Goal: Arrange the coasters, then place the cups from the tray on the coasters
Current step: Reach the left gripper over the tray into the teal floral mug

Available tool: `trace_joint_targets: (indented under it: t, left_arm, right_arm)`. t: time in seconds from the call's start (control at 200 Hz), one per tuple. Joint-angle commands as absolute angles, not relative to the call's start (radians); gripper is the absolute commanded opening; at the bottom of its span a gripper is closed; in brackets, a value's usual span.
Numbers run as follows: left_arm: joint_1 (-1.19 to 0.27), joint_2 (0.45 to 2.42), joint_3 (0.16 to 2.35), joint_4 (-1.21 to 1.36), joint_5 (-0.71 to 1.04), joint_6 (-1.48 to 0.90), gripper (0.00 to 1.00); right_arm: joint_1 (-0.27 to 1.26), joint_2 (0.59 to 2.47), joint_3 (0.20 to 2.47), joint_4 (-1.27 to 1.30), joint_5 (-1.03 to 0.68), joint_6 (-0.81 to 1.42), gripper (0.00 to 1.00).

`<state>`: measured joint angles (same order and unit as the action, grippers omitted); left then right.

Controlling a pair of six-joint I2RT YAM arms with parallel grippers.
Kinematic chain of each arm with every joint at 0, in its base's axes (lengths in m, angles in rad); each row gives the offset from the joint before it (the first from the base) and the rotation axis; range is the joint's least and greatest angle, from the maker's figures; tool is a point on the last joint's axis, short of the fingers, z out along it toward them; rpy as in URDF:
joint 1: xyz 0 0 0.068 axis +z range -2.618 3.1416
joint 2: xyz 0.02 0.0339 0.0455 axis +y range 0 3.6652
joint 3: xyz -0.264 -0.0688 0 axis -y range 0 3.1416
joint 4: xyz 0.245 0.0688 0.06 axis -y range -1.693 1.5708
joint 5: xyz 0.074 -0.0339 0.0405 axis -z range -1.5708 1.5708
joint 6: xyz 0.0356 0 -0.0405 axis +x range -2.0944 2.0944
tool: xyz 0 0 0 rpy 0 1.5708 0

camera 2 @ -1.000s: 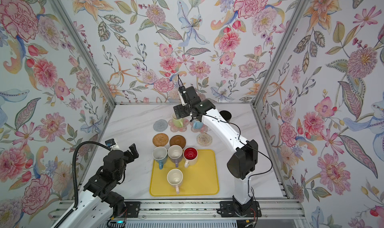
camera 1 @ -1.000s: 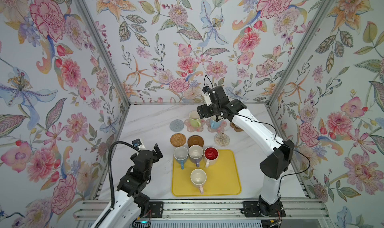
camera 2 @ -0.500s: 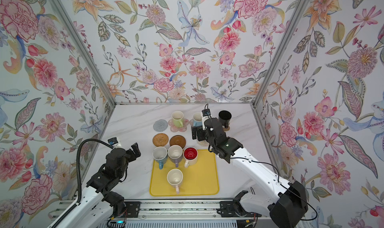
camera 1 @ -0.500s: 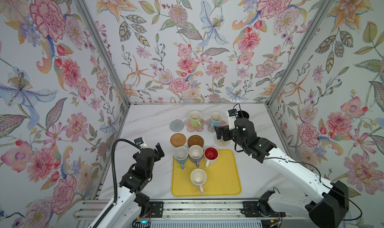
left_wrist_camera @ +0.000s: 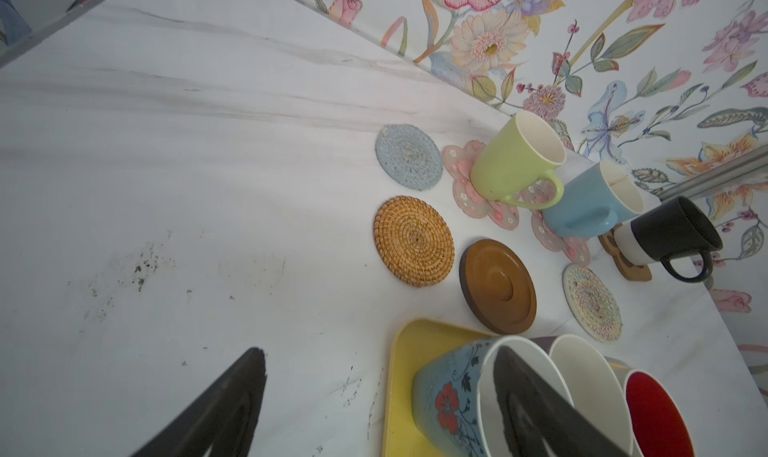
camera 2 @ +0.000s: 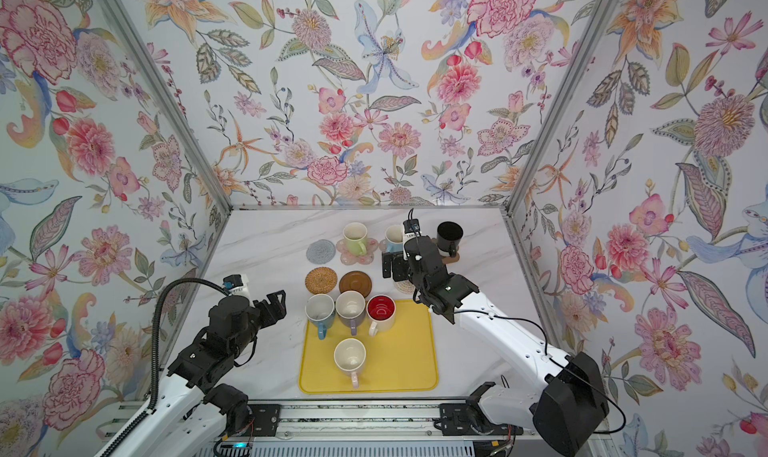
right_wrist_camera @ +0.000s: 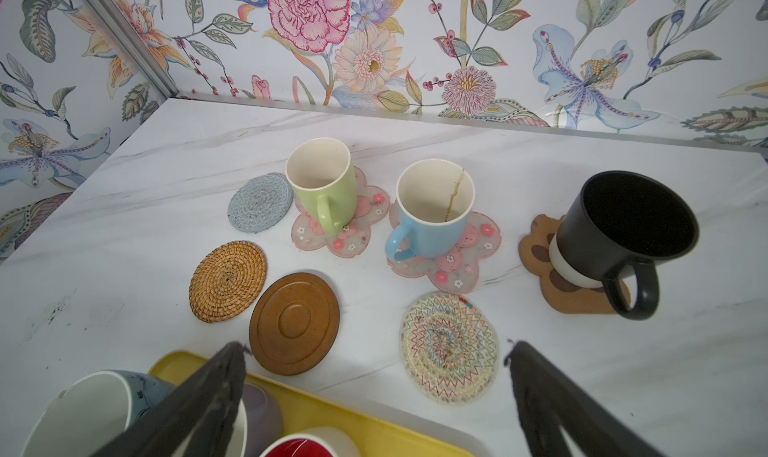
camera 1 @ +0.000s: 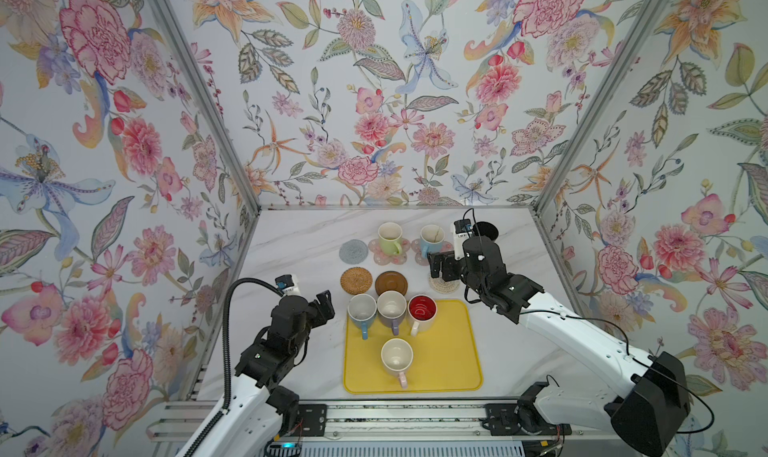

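The yellow tray [camera 1: 453, 351] holds a flowered blue cup [camera 1: 362, 311], a lilac cup [camera 1: 391, 307], a red-inside white cup [camera 1: 422, 311] and a pale pink cup [camera 1: 397, 357]. In the far row lies a bare grey-blue coaster [camera 1: 354, 251]. A green cup [camera 1: 390, 236] and a blue cup [camera 1: 431, 238] stand on pink flower coasters [right_wrist_camera: 361, 230]. The black cup [camera 2: 449, 236] stands on the paw coaster [camera 2: 453, 259]. The rattan coaster [camera 1: 356, 280], wooden disc [camera 1: 391, 283] and cream coaster [right_wrist_camera: 449, 347] lie bare. My left gripper [camera 1: 326, 305] is open just left of the flowered cup. My right gripper [camera 1: 440, 268] is open above the cream coaster.
Flowered walls [camera 1: 374, 101] close in the marble table [camera 1: 299, 243] at the back and both sides. A metal rail [camera 1: 395, 417] runs along the front edge. Bare marble lies left of the coasters and right of the tray.
My right arm has drawn back from the far row, from over the green cup to above the cream coaster. My left gripper has moved toward the flowered cup, its jaws slightly narrower.
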<state>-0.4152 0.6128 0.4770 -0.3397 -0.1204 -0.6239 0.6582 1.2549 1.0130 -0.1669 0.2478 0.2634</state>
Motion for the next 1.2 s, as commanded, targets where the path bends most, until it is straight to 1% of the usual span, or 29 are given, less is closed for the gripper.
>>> trace_joint_targets:
  t: [0.0, 0.11, 0.225, 0.425, 0.585, 0.721, 0.896, 0.986, 1.196]
  left_arm:
    - [-0.418, 0.595, 0.511, -0.416, 0.013, -0.672, 0.87]
    - [-0.455, 0.591, 0.522, -0.436, 0.036, -0.694, 0.85]
    - [-0.536, 0.615, 0.551, -0.464, -0.012, -0.701, 0.84]
    - [-0.724, 0.707, 0.601, -0.502, -0.113, -0.753, 0.83]
    - [-0.814, 0.744, 0.636, -0.600, -0.152, -0.786, 0.82]
    - [-0.864, 0.769, 0.649, -0.631, -0.129, -0.790, 0.80]
    - [-0.900, 0.867, 0.691, -0.670, -0.144, -0.777, 0.78]
    - [-0.910, 0.906, 0.707, -0.661, -0.140, -0.768, 0.72]
    - [-0.926, 0.974, 0.745, -0.663, -0.131, -0.749, 0.69]
  right_arm:
    - [0.647, 1.247, 0.994, -0.159, 0.259, 0.281, 0.99]
    - [0.641, 1.251, 0.987, -0.159, 0.255, 0.287, 0.99]
    - [0.640, 1.258, 0.986, -0.157, 0.247, 0.294, 0.99]
    - [0.637, 1.255, 0.987, -0.165, 0.247, 0.296, 0.99]
    - [0.635, 1.236, 0.966, -0.167, 0.250, 0.296, 0.99]
    - [0.634, 1.230, 0.954, -0.167, 0.250, 0.299, 0.99]
    - [0.633, 1.229, 0.954, -0.165, 0.249, 0.305, 0.99]
    - [0.633, 1.224, 0.953, -0.170, 0.249, 0.306, 0.99]
    - [0.632, 1.202, 0.926, -0.171, 0.258, 0.310, 0.99]
